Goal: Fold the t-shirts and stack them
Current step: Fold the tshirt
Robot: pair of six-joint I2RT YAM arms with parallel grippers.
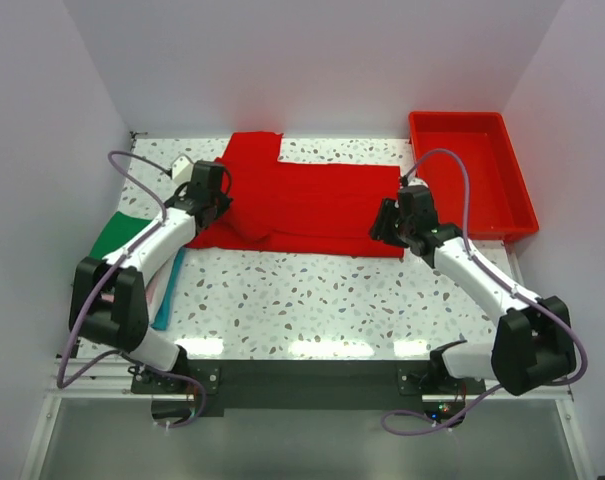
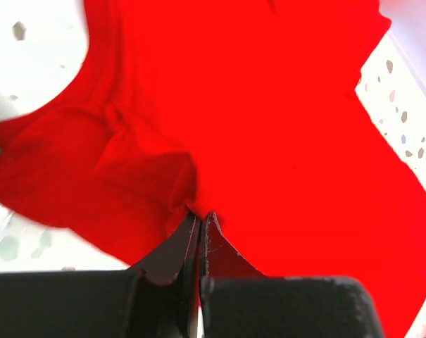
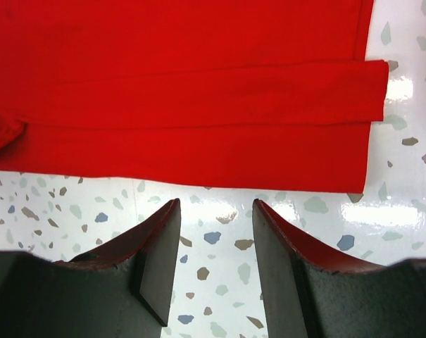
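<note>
Pressed together, my left fingers [image 2: 179, 246] pinch a bunched fold of the red t-shirt [image 1: 312, 205], spread on the surface [image 1: 312, 300] left of the red tray [image 1: 472, 175]. My right fingers [image 3: 156, 246] are spread, holding nothing, beside the shirt's tray-side corner.

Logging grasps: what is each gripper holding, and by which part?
Left gripper pinches the red shirt at a bunched fold near its sleeve end. Right gripper is open, holding nothing.

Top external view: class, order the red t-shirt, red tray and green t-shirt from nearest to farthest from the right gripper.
From the right gripper:
1. red t-shirt, beside it, centre.
2. red tray, far right corner.
3. green t-shirt, left edge.
</note>
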